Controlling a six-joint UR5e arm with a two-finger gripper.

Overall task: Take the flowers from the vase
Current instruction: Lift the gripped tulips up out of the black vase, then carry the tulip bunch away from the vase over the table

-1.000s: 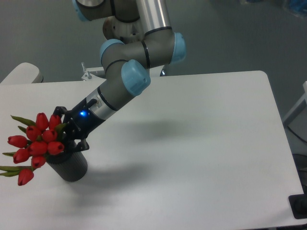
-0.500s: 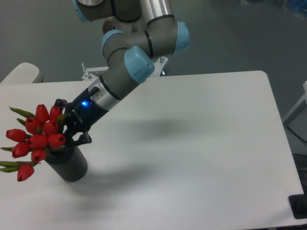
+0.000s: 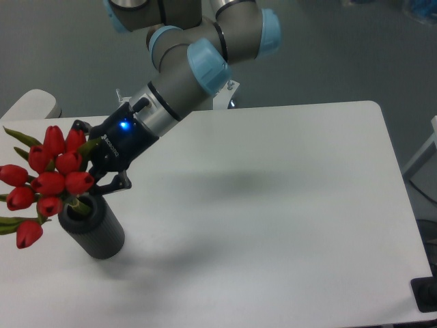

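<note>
A bunch of red tulip buds, the flowers (image 3: 49, 180), hangs at the far left of the scene, its heads fanned out leftward with narrow green leaves poking from the top and left edge. The green stems angle down to the right into the round mouth of the vase (image 3: 92, 229), a short dark grey cylinder standing upright on the white table (image 3: 287, 219) near its left front. The gripper (image 3: 97, 173), black with a blue light on its body, is closed around the bunch just above the vase mouth, on the right side of the buds. The grey arm (image 3: 184, 82) with pale blue joints slopes up and to the right from it.
</note>
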